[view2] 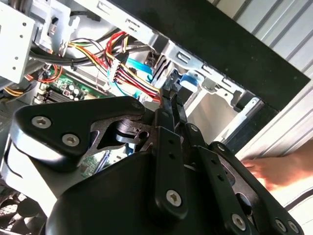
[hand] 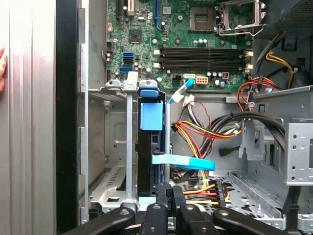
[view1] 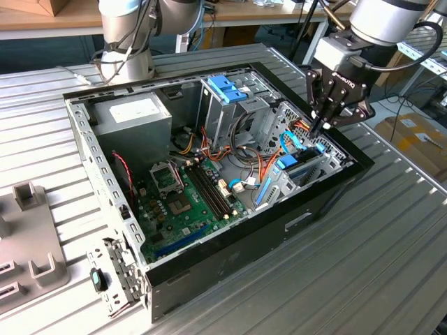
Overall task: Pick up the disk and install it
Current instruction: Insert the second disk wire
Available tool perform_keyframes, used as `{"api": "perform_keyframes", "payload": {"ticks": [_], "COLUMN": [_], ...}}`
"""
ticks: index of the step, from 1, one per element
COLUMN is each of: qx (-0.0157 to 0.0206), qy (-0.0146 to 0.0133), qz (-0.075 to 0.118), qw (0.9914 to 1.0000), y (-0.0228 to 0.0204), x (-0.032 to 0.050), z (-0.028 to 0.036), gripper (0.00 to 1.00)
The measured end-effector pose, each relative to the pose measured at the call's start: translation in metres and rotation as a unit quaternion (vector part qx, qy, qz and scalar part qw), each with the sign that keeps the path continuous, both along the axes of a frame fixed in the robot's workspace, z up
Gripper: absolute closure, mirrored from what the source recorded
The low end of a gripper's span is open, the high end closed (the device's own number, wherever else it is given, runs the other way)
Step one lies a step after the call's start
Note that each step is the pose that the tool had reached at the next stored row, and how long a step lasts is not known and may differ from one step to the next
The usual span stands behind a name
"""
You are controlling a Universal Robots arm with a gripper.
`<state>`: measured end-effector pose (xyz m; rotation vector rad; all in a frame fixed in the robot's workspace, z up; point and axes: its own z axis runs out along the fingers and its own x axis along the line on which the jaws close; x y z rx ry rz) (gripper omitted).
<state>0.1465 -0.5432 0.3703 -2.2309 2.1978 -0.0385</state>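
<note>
My pincer (view1: pixel 323 125) hangs over the corner of the open computer case (view1: pixel 230 269) on the exterior view's right, its two fingers (hand: pixel 168 196) pressed together with nothing between them. In both wrist views the fingertips sit just above the metal bay (hand: pixel 110 147) at the case's edge. The disk (hand: pixel 150 147) stands on edge in that bay, seated between its metal walls, its light-blue rail (hand: pixel 151 115) facing up; in the exterior view it shows as a blue-trimmed slab (view1: pixel 300 166) just below my pincer, which is near it but not holding it. A flat blue cable (hand: pixel 183 162) crosses beside the disk, and bundles of red, yellow and orange wires (hand: pixel 195 137) run past it.

Further in lies the green circuit board (view1: pixel 185 202), then the tall metal cage with its blue latch (view1: pixel 227 87) and the grey power box (view1: pixel 133 115). The case rests on a ribbed metal table (view1: pixel 363 258). A grey plastic holder (view1: pixel 31 244) sits at the exterior view's left. Behind are a wooden bench (view1: pixel 42 21), another arm's base (view1: pixel 126 42) and cardboard boxes (view1: pixel 412 136). A person's hand (view2: pixel 274 169) rests on the table beside the case.
</note>
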Motion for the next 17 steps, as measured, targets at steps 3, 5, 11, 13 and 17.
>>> {"api": "perform_keyframes", "payload": {"ticks": [3, 5, 11, 13, 17], "qx": [0.0000, 0.0000, 0.0000, 0.0000, -0.0001], "qy": [-0.0002, -0.0001, -0.0001, -0.0001, -0.0001], "qz": [0.000, 0.000, 0.000, 0.000, 0.000], "qw": [1.00000, 1.00000, 1.00000, 1.00000, 1.00000], "y": [-0.0012, -0.0013, -0.0013, -0.0014, -0.0016], "x": [-0.0014, -0.0018, -0.0023, -0.0030, -0.0041], "z": [-0.0001, -0.0001, -0.0001, -0.0001, -0.0003], "gripper": [0.84, 0.84, 0.84, 0.84, 0.84]}}
